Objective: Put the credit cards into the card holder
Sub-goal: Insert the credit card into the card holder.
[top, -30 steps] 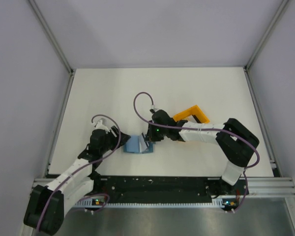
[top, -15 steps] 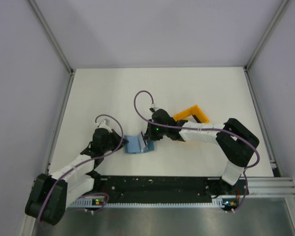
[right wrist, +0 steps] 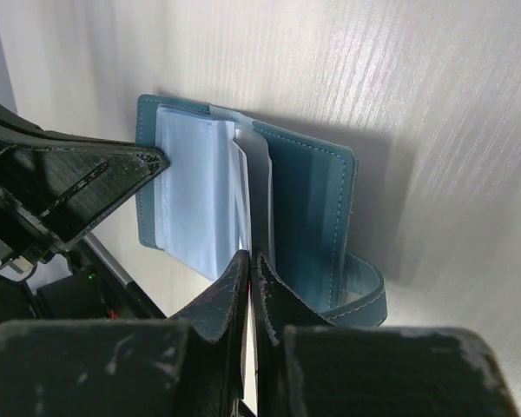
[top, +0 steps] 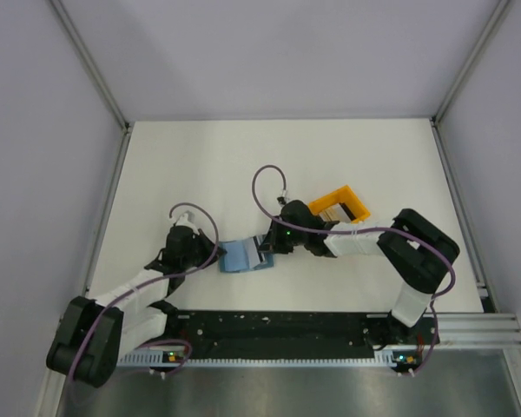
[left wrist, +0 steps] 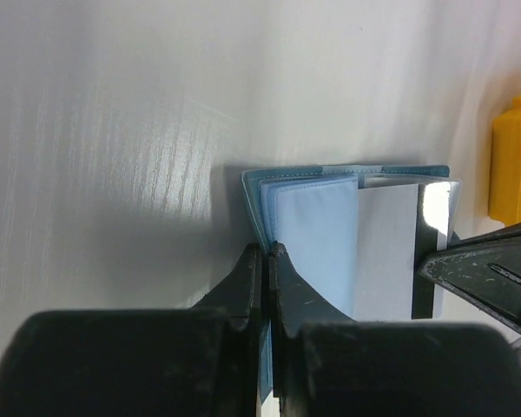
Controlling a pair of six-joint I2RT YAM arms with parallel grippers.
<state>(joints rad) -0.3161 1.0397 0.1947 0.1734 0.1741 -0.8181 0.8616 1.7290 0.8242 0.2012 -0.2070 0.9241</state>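
Observation:
The teal-blue card holder (top: 237,257) lies open on the white table between the two arms, its pale blue pockets (left wrist: 313,226) facing up. My left gripper (left wrist: 267,249) is shut on the near left edge of its cover; from above the left gripper (top: 215,254) sits at the holder's left side. My right gripper (right wrist: 251,254) is shut on one pale credit card (right wrist: 260,187), seen edge-on and standing in the fold beside the teal cover (right wrist: 304,200). In the left wrist view the credit card (left wrist: 386,261) lies over the right half of the holder. The right gripper (top: 265,252) is at the holder's right side.
An orange open-frame rack (top: 340,206) stands just behind the right arm's wrist, and its corner shows as a yellow-orange block (left wrist: 514,165) past the holder. The white table (top: 243,165) stretches behind, bounded by metal rails and grey walls.
My left gripper has closed onto the card holder's left edge, with the arm settling lower. The right wrist has shifted slightly right, still gripping the card at the holder.

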